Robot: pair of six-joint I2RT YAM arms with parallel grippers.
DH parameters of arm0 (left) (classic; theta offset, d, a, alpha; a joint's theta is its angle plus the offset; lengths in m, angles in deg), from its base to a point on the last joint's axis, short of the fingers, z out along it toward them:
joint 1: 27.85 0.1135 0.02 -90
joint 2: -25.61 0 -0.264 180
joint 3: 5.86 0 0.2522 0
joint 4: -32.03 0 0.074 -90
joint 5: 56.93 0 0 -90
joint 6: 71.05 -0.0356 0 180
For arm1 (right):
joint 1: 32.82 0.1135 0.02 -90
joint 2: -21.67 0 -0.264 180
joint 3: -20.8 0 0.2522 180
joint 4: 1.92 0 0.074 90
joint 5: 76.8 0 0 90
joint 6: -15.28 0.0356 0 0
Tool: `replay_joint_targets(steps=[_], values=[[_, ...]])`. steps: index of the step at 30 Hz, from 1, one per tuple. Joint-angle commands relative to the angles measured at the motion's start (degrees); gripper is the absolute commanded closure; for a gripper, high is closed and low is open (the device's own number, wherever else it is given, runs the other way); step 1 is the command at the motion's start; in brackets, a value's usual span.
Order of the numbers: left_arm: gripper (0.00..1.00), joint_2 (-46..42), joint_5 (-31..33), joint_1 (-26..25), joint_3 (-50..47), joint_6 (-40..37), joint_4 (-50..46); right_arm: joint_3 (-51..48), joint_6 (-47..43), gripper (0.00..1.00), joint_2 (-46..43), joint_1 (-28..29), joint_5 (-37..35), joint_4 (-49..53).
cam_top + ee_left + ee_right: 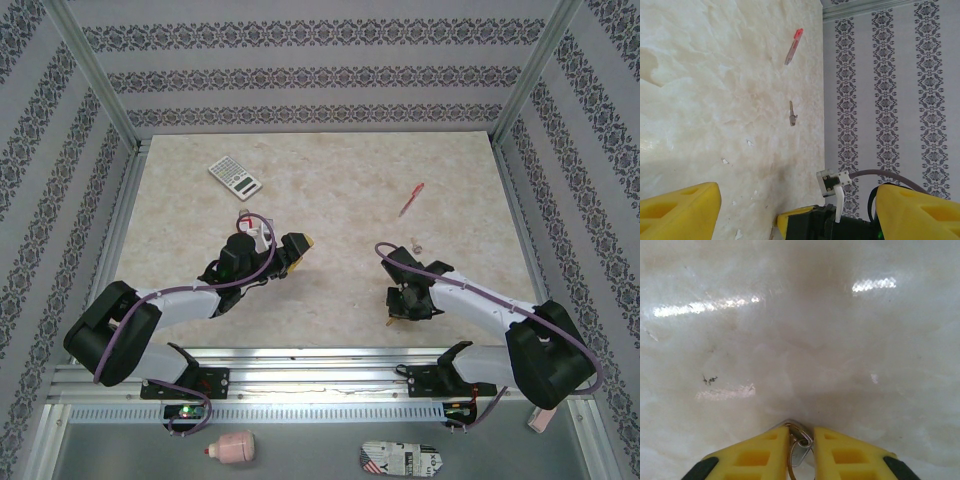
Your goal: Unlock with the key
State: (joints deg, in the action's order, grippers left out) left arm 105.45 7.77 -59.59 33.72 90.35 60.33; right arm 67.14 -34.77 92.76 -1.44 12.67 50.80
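Glossy stone-look table, matt plastic, bright metal.
The cream marbled tabletop is smooth and shiny, with white glare across the upper frame. The right gripper has 2 yellow fingers of matt moulded plastic, pinching a polished silvery metal ring. The key at mid-frame is dull grey metal.

Nothing written, no number and no brand can be read here. The calculator near the far left corner of the surface has a display and rows of keys, but their marks are too small to make out. The patterned pouch below the near edge carries dark print, blurred beyond reading. The pink bottle left of it shows no legible label.
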Motion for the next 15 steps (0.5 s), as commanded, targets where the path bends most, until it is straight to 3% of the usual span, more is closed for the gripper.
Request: replay_joint_targets(steps=[1, 5, 11, 15], values=[[0.19, 0.39, -0.71, 0.81, -0.74, 0.19, 3.01, 0.89, -0.15, 0.88, 1.13, 0.09, -0.13, 0.76], [0.19, 0.57, -0.89, 0.82, -0.75, -0.03, 3.02, 1.00, -0.29, 1.00, 1.14, 0.03, 0.01, 0.98], [0.19, 0.62, -1.96, 0.88, 0.04, -0.37, 3.09, 1.47, -0.29, 1.00, -1.76, 0.08, 0.64, 2.45], [0.19, 0.77, -4.38, 0.14, 2.43, -1.20, 3.42, 3.41, 0.26, 1.00, -9.08, 0.64, 2.89, 3.16]])
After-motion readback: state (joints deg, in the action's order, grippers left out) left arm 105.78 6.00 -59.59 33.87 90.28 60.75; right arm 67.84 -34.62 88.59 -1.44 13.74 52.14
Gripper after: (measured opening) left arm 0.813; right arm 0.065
